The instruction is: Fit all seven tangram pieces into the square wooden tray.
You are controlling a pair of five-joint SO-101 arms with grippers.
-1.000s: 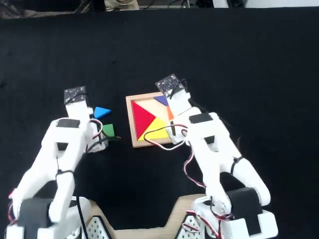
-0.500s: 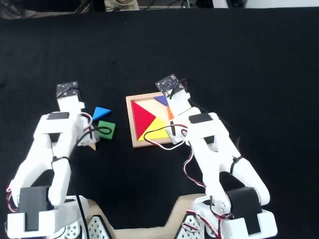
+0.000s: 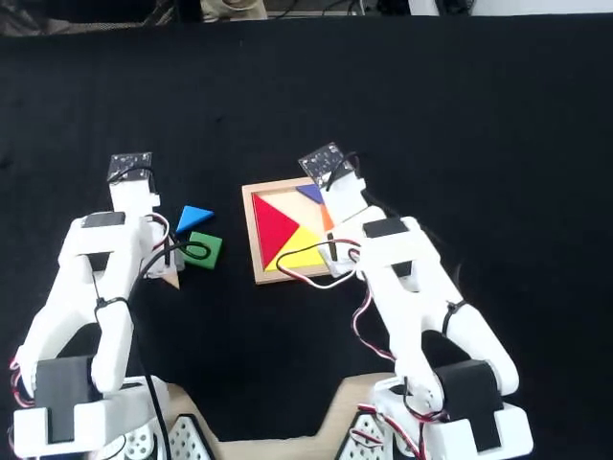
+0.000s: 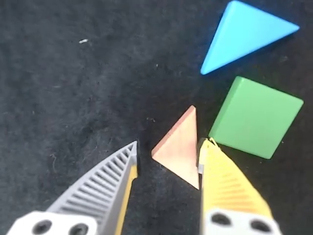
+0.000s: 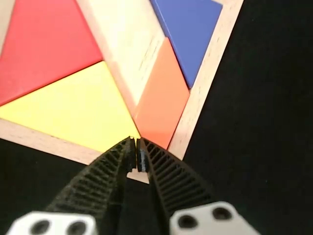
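The square wooden tray point(image 3: 251, 235) sits in the middle of the black table point(image 3: 479, 144). A big red triangle point(image 3: 273, 225) lies in its left part; a big yellow triangle point(image 3: 305, 251) lies along its near side, touching the red one. A dark blue piece point(image 5: 188, 24) is in the far right corner; an orange piece point(image 5: 164, 98) lies just near of it, along the right rim.

The right gripper point(image 5: 135, 144) hangs over the tray's near rim; its fingers are closed tight with nothing between them.

Three pieces lie on the table left of the tray: a light blue triangle point(image 4: 244, 36) farthest, a green square point(image 4: 257, 117) nearer, and a small pink triangle point(image 4: 178, 149) nearest. The left gripper point(image 4: 168, 152) is partly open around the pink triangle; one finger touches its edge beside the green square, and the other is just apart from it.
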